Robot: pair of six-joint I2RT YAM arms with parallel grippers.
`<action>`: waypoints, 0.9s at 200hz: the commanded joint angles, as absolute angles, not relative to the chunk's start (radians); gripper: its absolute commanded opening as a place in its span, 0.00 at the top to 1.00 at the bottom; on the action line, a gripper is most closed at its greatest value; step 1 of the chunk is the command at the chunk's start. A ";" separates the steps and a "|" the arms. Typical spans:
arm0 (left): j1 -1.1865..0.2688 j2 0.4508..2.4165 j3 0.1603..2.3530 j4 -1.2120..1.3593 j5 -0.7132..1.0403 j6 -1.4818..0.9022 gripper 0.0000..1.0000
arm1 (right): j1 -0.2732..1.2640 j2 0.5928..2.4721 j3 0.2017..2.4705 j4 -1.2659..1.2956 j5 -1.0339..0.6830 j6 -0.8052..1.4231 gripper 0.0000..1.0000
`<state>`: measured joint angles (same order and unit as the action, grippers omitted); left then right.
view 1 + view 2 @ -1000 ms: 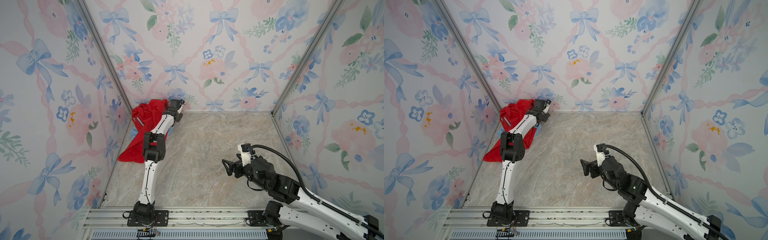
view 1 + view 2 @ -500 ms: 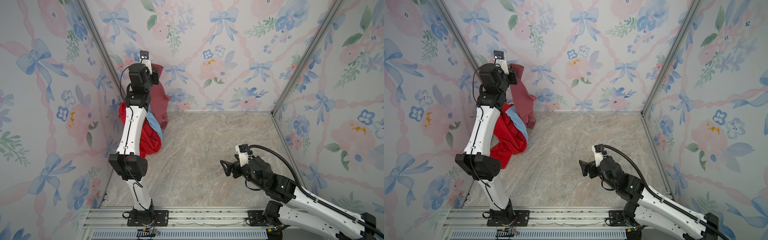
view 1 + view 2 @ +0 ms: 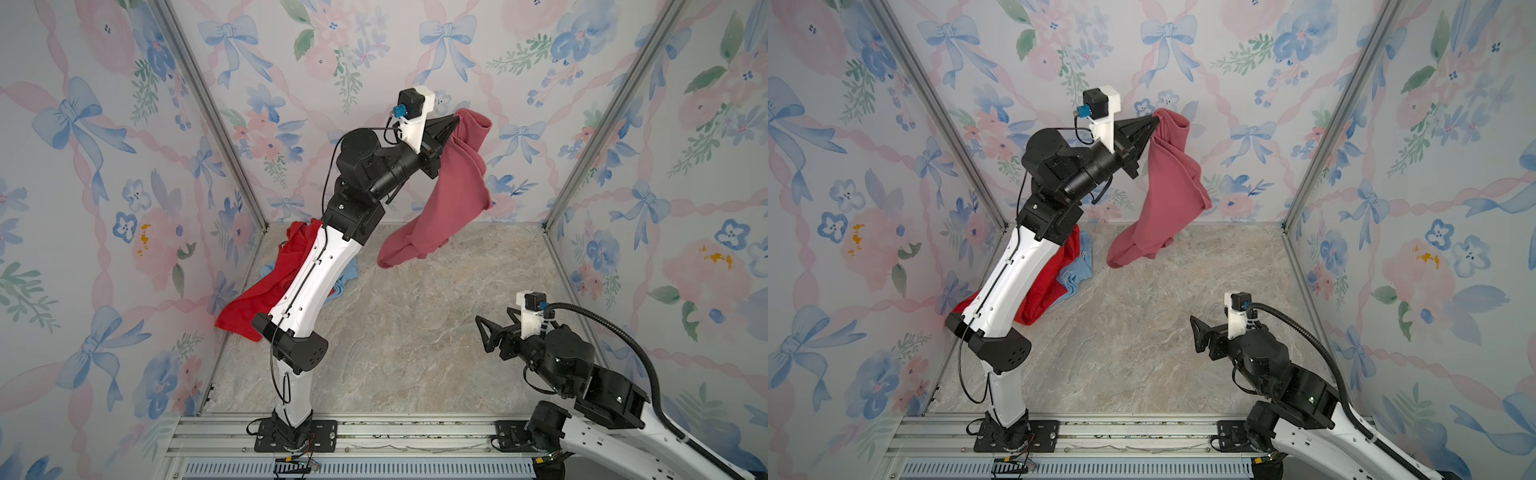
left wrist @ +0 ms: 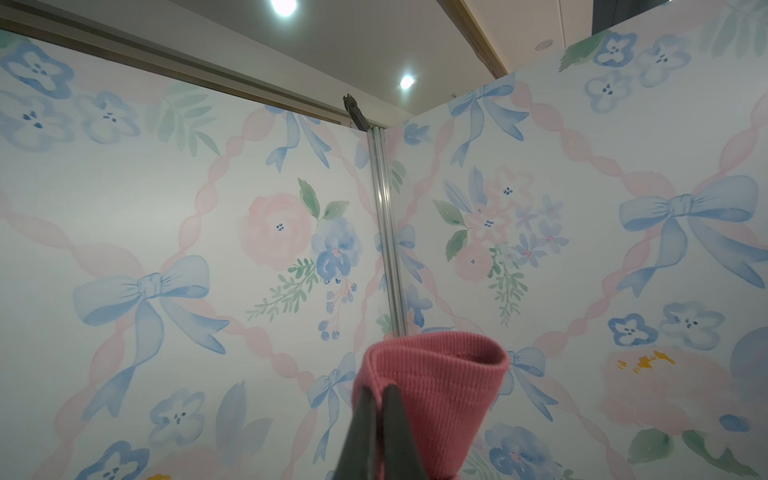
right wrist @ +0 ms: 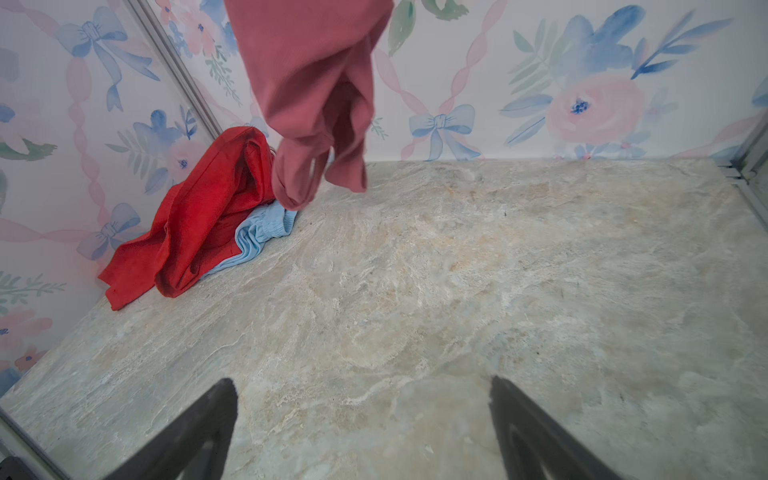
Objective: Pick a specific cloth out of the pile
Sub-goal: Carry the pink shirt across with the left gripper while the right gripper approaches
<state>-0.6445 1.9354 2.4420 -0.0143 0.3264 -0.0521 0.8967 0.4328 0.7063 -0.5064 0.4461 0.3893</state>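
My left gripper (image 3: pixel 456 121) (image 3: pixel 1156 120) is raised high near the back wall, shut on a top fold of the dusty maroon-pink cloth (image 3: pixel 449 199) (image 3: pixel 1167 195). The cloth hangs free below it, its lower end above the floor. In the left wrist view the closed fingertips (image 4: pixel 392 392) pinch the ribbed cloth (image 4: pixel 444 395). The pile, a bright red towel (image 3: pixel 286 270) (image 5: pixel 199 216) with a light blue cloth (image 3: pixel 1077 270) (image 5: pixel 259 232), lies in the back left corner, partly hidden by the left arm. My right gripper (image 3: pixel 484 334) (image 3: pixel 1196 336) (image 5: pixel 363 382) stands open and empty at the front right.
Floral walls close in the marble floor (image 3: pixel 415 332) on three sides, with metal corner posts (image 3: pixel 582 166). A metal rail (image 3: pixel 374 436) carrying both arm bases runs along the front edge. The cloth (image 5: pixel 311 83) hangs in front of the right wrist camera.
The left arm has risen from the pile in the back left corner and swung right, carrying the maroon cloth up and clear of the red towel. The right arm has shifted a little to the right.
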 commanded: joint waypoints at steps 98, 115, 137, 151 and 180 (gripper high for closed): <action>-0.722 1.482 1.157 0.003 -0.084 0.153 0.39 | 0.866 0.365 0.720 -0.703 0.619 0.380 0.03; -0.723 1.401 1.073 -0.032 -0.115 0.188 0.02 | 0.809 0.434 0.743 -0.739 0.684 0.440 0.03; -0.721 1.295 1.028 -0.068 -0.087 0.282 0.02 | 0.625 0.562 0.776 -0.740 0.548 0.444 0.03; -0.721 1.252 1.017 -0.069 0.018 0.338 0.02 | 0.461 0.645 0.766 -0.673 0.331 0.434 0.03; -0.698 1.198 0.888 0.050 0.364 0.360 0.02 | 0.153 0.834 0.713 -0.468 -0.026 0.463 0.03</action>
